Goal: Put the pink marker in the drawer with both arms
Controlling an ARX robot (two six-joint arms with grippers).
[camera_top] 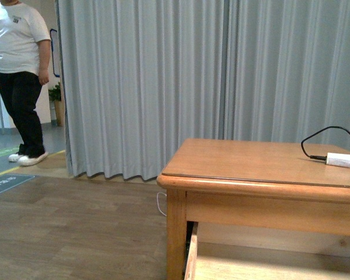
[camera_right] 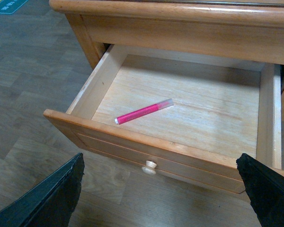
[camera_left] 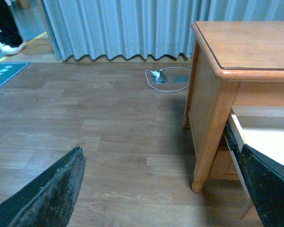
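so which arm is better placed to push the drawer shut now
Right. The right gripper sits open facing the drawer and its knob; the left gripper sees the table only from the side.

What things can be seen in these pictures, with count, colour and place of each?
curtain: 1, grey, behind the table
table: 1, light-brown wood, before the curtain
drawer: 1, light-brown wood, pulled open under the table top
knob: 1, pale wood, on the drawer's front
pink marker: 1, pink, lying flat inside the drawer
plug adapter: 1, white with black cable, on the table
floor socket: 1, grey, in the floor near the curtain
person: 1, white shirt, black trousers, far left in front view
left gripper: 1, black, open, near the table
right gripper: 1, black, open, above the drawer's front
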